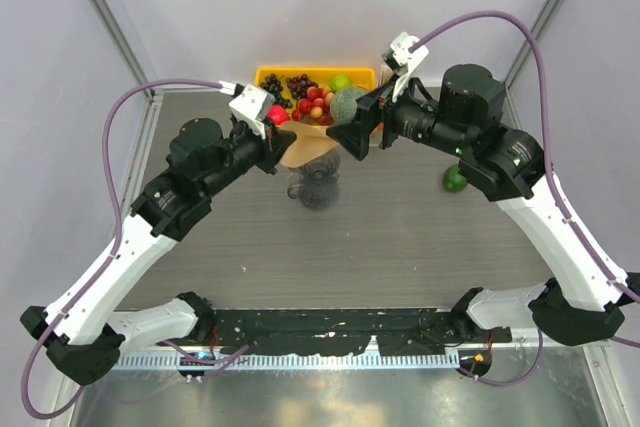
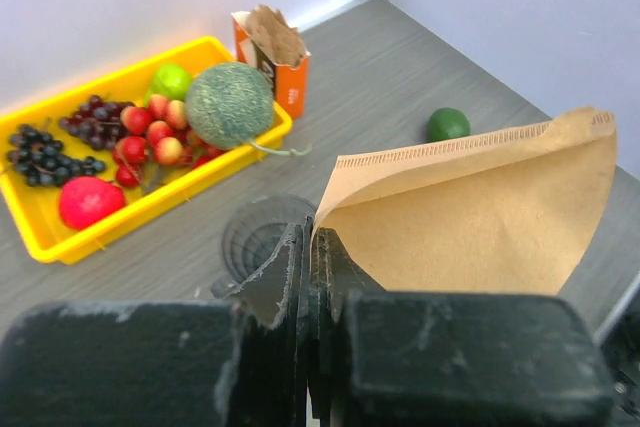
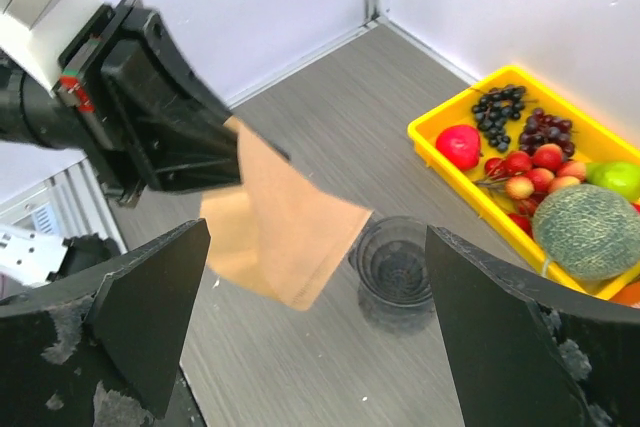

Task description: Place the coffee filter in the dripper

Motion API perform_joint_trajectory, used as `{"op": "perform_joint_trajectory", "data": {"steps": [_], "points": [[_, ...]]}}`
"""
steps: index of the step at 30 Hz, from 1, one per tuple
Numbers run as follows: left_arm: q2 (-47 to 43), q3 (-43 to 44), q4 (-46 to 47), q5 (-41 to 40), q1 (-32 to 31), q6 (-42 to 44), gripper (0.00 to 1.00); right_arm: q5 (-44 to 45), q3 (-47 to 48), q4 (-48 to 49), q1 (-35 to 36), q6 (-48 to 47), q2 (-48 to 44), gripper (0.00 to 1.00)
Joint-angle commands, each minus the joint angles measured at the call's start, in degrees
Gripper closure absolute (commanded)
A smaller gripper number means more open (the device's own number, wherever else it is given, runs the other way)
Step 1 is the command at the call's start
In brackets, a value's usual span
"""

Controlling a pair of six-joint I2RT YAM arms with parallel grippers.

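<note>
Clamped tight on the pointed end of the coffee filter [image 2: 470, 212] with the left pincer [image 2: 312, 237], holding it in the air above the table [image 3: 330, 117]. Hanging just over and beside the dripper [image 3: 395, 259] (upright, near the yellow tray [image 2: 150, 209]). Facing it with the right pincer [image 3: 315, 232] spread wide, gripping nothing.

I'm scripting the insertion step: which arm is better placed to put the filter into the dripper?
Left. The left claw is shut on the coffee filter, held near the dripper; the right claw is open and holds nothing.
</note>
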Motion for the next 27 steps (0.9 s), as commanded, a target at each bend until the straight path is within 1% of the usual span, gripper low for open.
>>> {"op": "perform_joint_trajectory", "data": {"steps": [1, 2, 4, 5, 6, 8, 9, 10, 11, 12, 17, 19, 22, 27], "points": [[1.18, 3.96, 0.81, -8.4, -0.7, 4.03, 1.0, -1.57, 0.67, 1.67, 2.47, -1.74, -1.13, 0.04], [1.36, 4.4, 0.72, -9.02, -0.79, 4.03, 1.0, -0.51, -0.12, 1.67, 4.39, -4.54, -1.49, 0.04], [1.62, 4.75, 0.54, -9.64, -1.05, 4.21, 1.0, 5.89, -0.22, 1.06, 9.04, -10.34, -1.23, 0.04], [1.71, 4.93, 0.72, -9.64, -1.31, 4.38, 1.0, 11.48, -0.13, 0.8, 11.24, -13.41, -0.97, 0.04], [1.89, 5.19, 0.72, -9.81, -1.66, 5.08, 1.0, 13.11, 0.04, 0.79, 11.87, -14.23, -0.36, 0.04], [2.06, 5.54, 0.37, -9.99, -2.28, 5.44, 1.0, 20.56, 0.31, 1.23, 12.84, -15.9, 0.87, 0.03], [2.06, 5.63, 0.54, -9.82, -2.28, 5.79, 1.0, 21.81, 0.92, 0.62, 12.93, -16.51, 1.32, 0.0], [1.89, 5.63, 0.89, -9.64, -2.54, 6.31, 1.0, 24.43, 1.88, 0.27, 12.93, -16.43, 2.45, 0.0], [1.71, 5.28, 1.42, -9.55, -2.81, 6.75, 1.0, 25.77, 1.98, -0.17, 12.93, -16.34, 2.72, 0.04], [1.63, 5.11, 1.86, -9.47, -3.07, 7.02, 1.0, 27.17, 1.98, -0.09, 12.93, -16.34, 3.16, 0.04], [1.19, 4.75, 3.17, -9.73, -4.83, 7.73, 1.0, 28.5, 2.15, -0.17, 12.93, -15.21, 4.75, 0.09], [1.1, 4.84, 3.7, -9.73, -5.44, 9.39, 1.0, 28.33, 1.72, -0.35, 12.93, -15.11, 5.36, 0.1], [1.45, 5.28, 4.14, -10.43, -6.58, 11.41, 1.0, 28.5, 1.72, -0.61, 13.02, -15.11, 6.24, 0.19], [1.8, 5.37, 4.41, -10.61, -8.17, 13.61, 1.0, 29.29, 2.07, -1.14, 13.46, -15.38, 7.3, 0.27]]}}
